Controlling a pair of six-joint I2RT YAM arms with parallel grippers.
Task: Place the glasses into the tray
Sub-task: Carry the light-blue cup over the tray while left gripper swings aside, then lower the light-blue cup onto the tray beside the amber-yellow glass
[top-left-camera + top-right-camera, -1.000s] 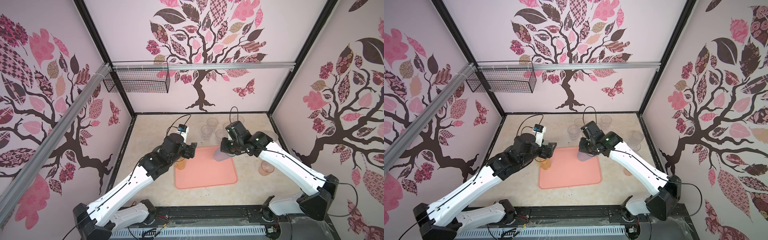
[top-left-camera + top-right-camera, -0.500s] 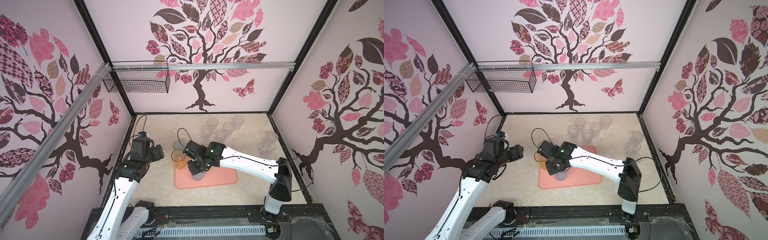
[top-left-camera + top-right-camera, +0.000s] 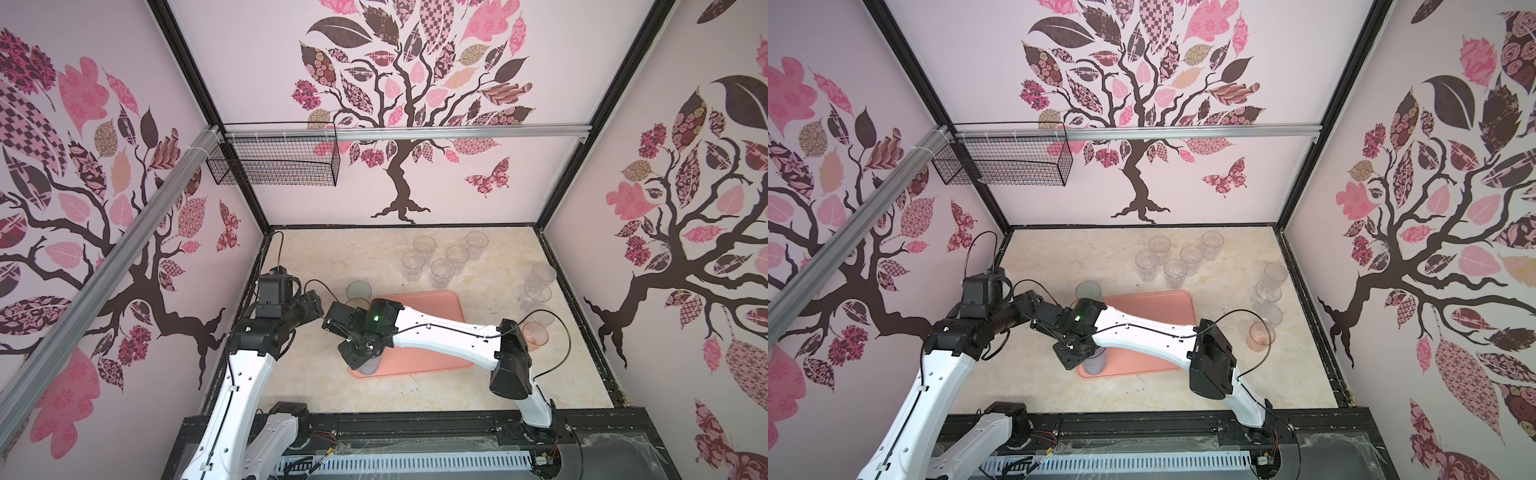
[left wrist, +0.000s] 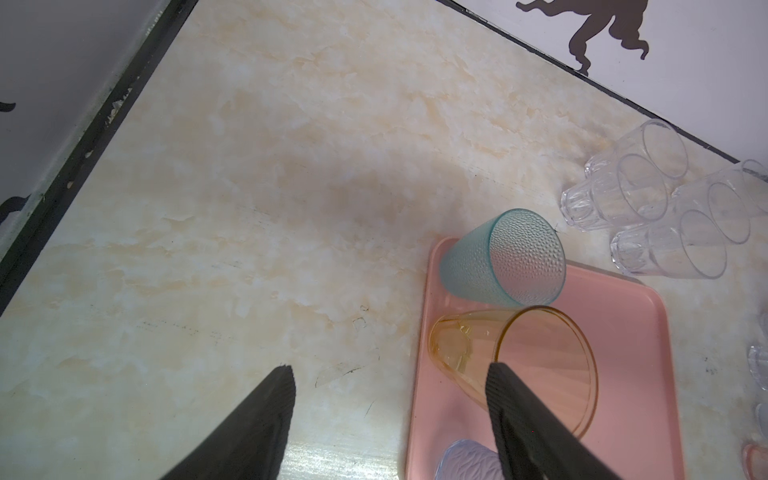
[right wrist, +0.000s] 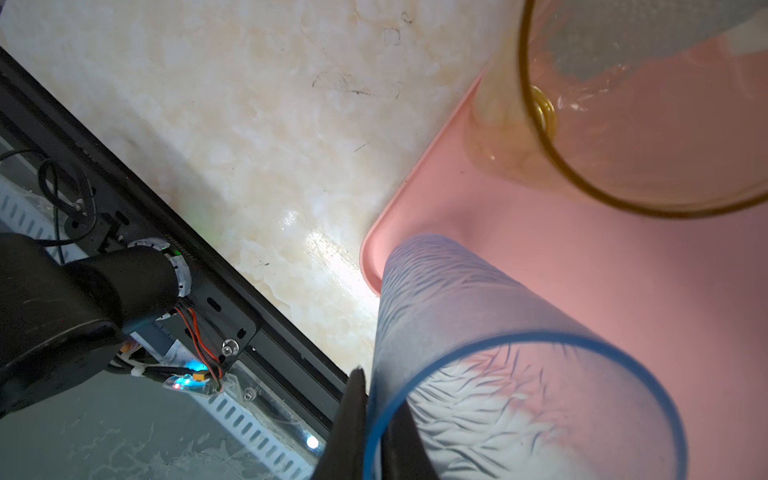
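The right gripper (image 5: 374, 411) is clamped on the rim of the blue glass (image 5: 478, 332), one finger inside and one outside. It holds the glass upright at the near left corner of the tray (image 5: 623, 270). The left gripper (image 4: 390, 368) has its jaws apart and empty above the bare table (image 4: 291, 166), just left of the tray. The amber glass (image 4: 515, 365) stands beside the blue one, with the teal glass (image 4: 498, 257) in the far left corner. Clear glasses (image 3: 440, 262) cluster beyond the tray, and a pinkish glass (image 3: 535, 332) stands on the right
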